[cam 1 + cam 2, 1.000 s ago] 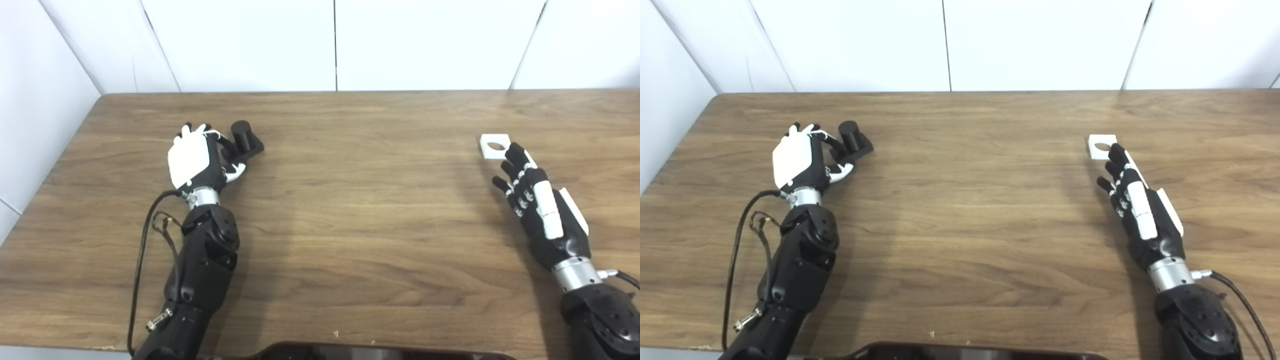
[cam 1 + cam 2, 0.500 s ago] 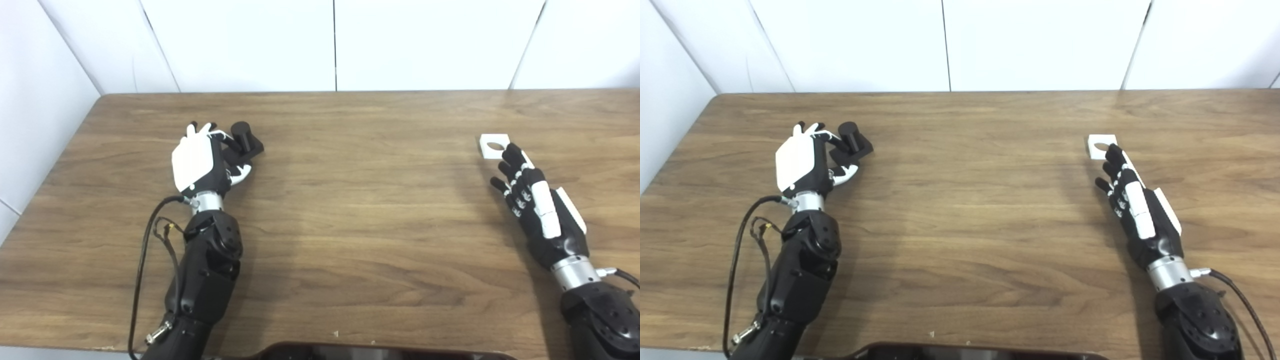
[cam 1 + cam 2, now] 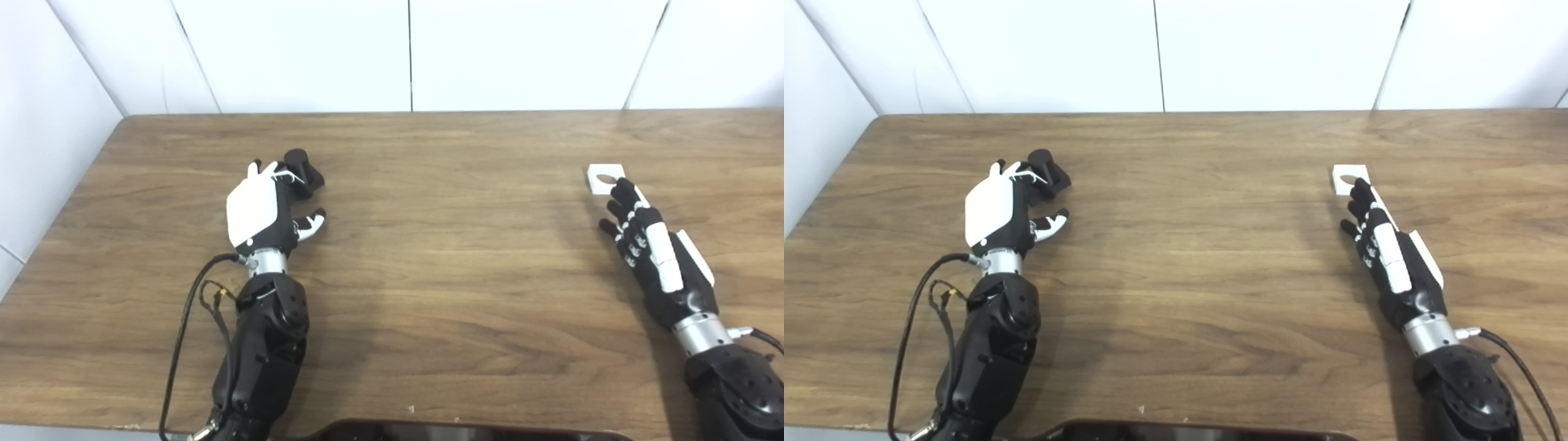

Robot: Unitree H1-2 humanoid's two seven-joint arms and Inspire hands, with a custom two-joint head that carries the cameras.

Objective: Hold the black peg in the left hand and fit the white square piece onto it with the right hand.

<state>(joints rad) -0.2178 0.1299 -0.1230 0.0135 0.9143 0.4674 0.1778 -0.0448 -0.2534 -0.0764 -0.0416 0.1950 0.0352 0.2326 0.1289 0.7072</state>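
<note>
Peg (image 3: 298,164) w/ square base sits far-left on table (image 3: 429,257), left hand (image 3: 260,208) on its near side, fingers apart at it, no firm hold seen. Piece (image 3: 604,177) lies flat far-right; right hand (image 3: 652,251) open, fingertips just at its edge. Both look rigid, light plastic, prob. slick: grip peg by base, pinch piece at edges, hole clear.

Both head cameras look steeply down and forward over the worktop (image 3: 429,257) toward the white wall (image 3: 410,55), sharing nearly the whole worktop, slightly offset sideways.
</note>
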